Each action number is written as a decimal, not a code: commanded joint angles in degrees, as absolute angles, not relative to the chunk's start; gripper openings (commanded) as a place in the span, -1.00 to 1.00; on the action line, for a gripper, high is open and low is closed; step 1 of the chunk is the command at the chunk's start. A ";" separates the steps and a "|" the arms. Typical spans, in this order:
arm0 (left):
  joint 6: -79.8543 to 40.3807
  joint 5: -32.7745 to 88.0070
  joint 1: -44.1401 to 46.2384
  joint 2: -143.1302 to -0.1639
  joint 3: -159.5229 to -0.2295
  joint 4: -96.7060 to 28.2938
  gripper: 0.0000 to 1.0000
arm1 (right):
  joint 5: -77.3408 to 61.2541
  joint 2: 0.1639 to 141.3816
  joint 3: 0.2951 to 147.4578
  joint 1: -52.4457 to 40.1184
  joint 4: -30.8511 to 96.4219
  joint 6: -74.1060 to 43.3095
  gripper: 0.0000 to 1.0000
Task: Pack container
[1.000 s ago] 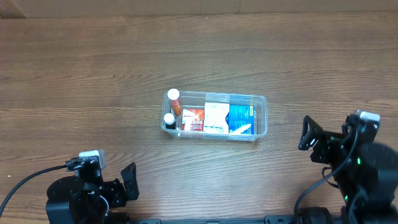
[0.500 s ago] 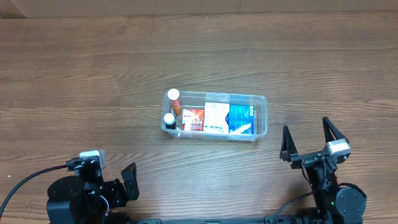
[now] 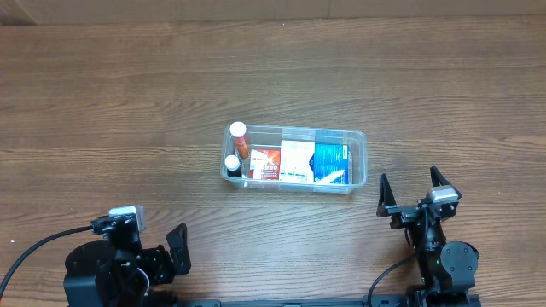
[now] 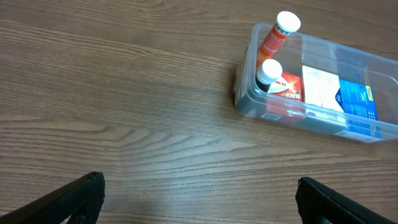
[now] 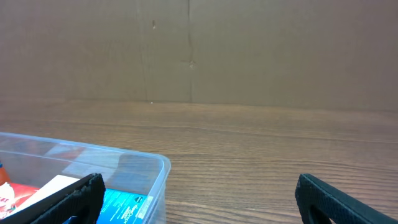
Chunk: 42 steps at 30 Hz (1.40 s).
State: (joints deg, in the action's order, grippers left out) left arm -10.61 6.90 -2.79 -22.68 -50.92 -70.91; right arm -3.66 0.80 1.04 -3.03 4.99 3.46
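Observation:
The clear container (image 3: 358,136) sits at mid table. It holds an orange bottle with a white cap (image 3: 239,132), a dark bottle with a white cap (image 3: 232,164), a red box (image 3: 264,162), a white box (image 3: 297,160) and a blue box (image 3: 331,162). It also shows in the left wrist view (image 4: 245,93) and the right wrist view (image 5: 158,171). My left gripper (image 3: 177,247) is open and empty at the front left, well clear of the container. My right gripper (image 3: 409,192) is open and empty, just right of and in front of the container.
The wooden table (image 3: 128,102) runs bare around the container. A brown cardboard wall (image 5: 186,50) stands behind the table's far edge. Both arm bases sit at the front edge.
The right arm has drawn back from the right side and turned, its open gripper now low near the front, pointing toward the back, past the container's right end. The left arm has not moved.

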 commanded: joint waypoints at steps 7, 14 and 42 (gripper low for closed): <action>-11.40 7.11 -3.29 -22.76 -50.89 -70.81 1.00 | -3.97 0.16 0.47 -2.98 4.56 3.90 1.00; -11.40 7.11 -3.29 -22.76 -50.89 -70.81 1.00 | -3.97 0.16 0.47 -2.98 4.56 3.90 1.00; -3.90 6.90 -3.36 -3.25 -19.07 -29.50 1.00 | -3.97 0.16 0.47 -2.98 4.56 3.90 1.00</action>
State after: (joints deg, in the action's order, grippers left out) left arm -9.17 6.90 -2.79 -6.83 -25.26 -40.86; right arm -3.68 0.80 1.04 -3.03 4.99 3.66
